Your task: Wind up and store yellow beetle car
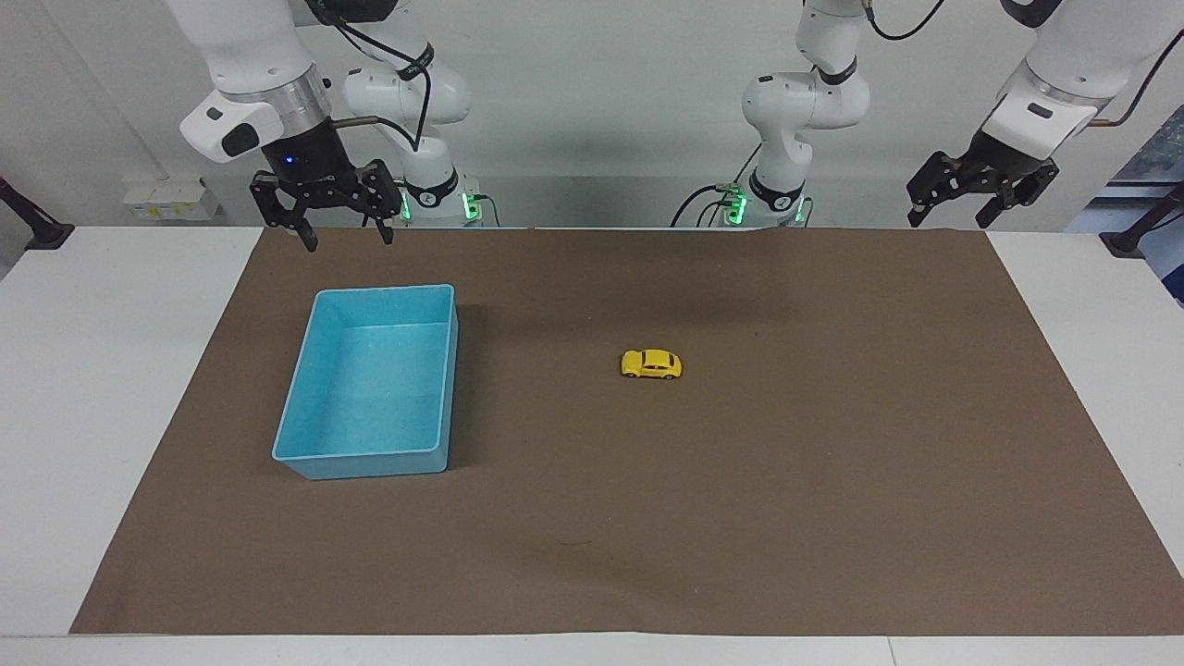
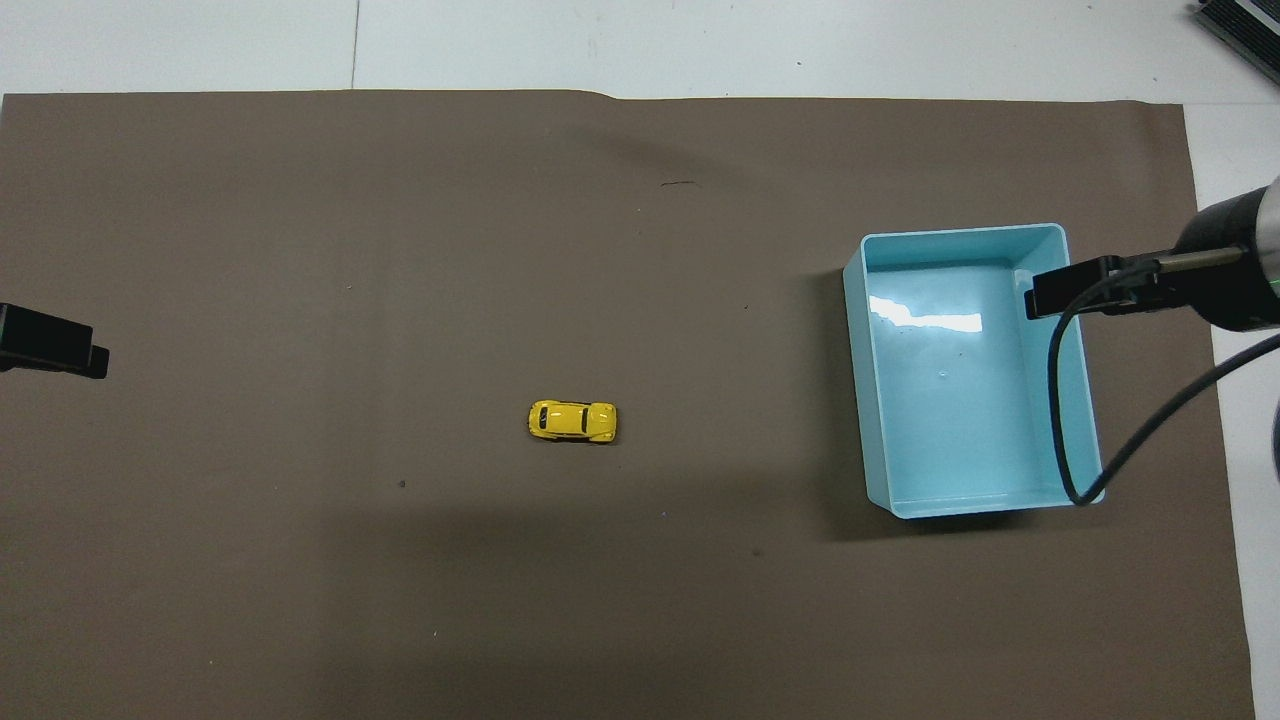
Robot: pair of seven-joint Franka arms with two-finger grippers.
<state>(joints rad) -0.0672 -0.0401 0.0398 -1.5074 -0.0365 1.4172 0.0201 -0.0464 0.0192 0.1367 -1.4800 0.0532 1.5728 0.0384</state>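
We see the tiny bright yellow beetle car (image 1: 651, 364) on the brown mat (image 1: 740, 509), apart from the empty light blue plastic bin (image 1: 305, 402). Both right gripper (image 1: 344, 231) and left gripper (image 1: 955, 213) hang raised, fingers wide, holding nothing.

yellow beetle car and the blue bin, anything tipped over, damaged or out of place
Nothing stands out. The yellow beetle car sits upright on its wheels on the brown mat, apart from the light blue bin, which stands upright and empty toward the right arm's end. Both arms wait raised at the robots' edge of the mat.
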